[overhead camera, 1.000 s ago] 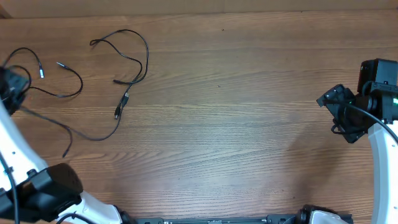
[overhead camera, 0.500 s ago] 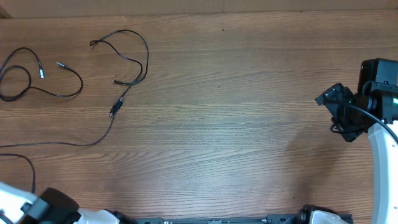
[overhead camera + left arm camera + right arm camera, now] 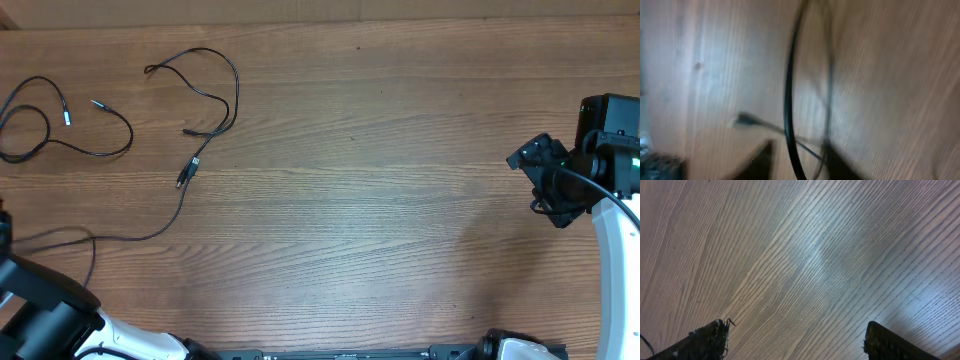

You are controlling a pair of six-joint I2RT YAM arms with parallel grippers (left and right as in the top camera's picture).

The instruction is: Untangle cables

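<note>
Seen from overhead, the long cable (image 3: pixel 178 205) now trails from its far-left loop toward the near-left corner of the bench (image 3: pixel 380 220). It has been drawn clear of the second cable (image 3: pixel 100 153), so the two look separated. In the blurred wrist view a strand runs between the left claw's (image 3: pixel 799 162) fingers; spread or pinching, I cannot tell. The right claw (image 3: pixel 797 337) hangs spread and empty, well apart from both cables.

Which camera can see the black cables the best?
The overhead view: the cables lie spread out and sharp at the left. The left wrist view shows only a blurred stretch; the right wrist view shows none.
</note>
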